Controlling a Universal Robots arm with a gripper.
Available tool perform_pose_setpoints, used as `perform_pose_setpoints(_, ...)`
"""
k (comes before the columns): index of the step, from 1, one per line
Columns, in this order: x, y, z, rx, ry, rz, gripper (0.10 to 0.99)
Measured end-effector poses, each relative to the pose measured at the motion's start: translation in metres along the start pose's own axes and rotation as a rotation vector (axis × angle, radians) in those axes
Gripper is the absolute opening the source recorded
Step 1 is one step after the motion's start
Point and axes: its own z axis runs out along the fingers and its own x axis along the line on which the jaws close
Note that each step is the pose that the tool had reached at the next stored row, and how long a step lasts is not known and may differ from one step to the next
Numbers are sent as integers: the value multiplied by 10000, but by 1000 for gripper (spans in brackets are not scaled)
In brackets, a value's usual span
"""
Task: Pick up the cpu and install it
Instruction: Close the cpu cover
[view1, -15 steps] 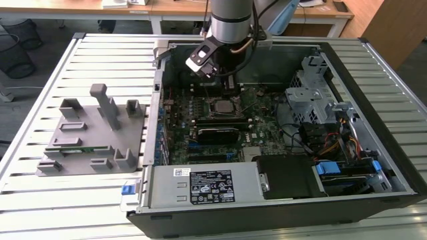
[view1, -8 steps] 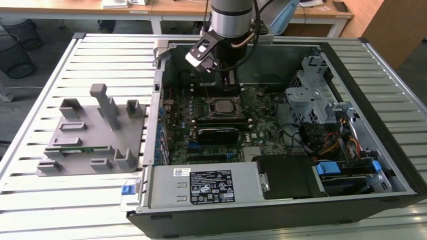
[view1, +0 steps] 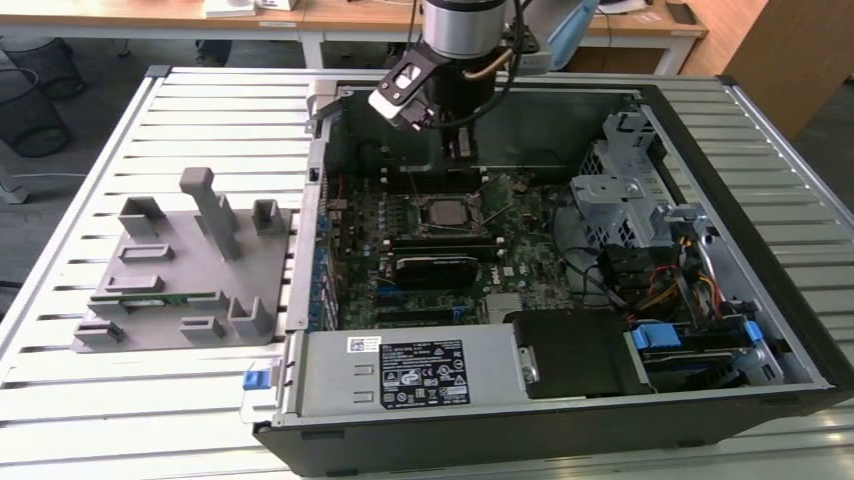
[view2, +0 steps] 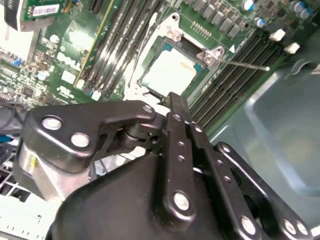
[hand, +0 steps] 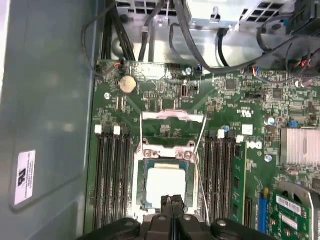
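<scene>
first wrist view: end effector (hand: 172, 199) tips together, hiding part of cpu (hand: 165, 181) edge.

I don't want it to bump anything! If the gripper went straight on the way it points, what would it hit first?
Most likely the cpu, lying in its socket. The gripper, jaws shut, points at the chip's edge. How much gap is left is hard to tell.
</scene>
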Motion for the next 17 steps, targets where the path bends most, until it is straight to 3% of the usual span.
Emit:
perform_pose_setpoints(5,-132,-6,2,3,-1,2,106)
perform_pose_setpoints(8,-166,-1,3,7,0,4,106)
perform_pose_setpoints(17,-175,296,17,40,1,-9,106)
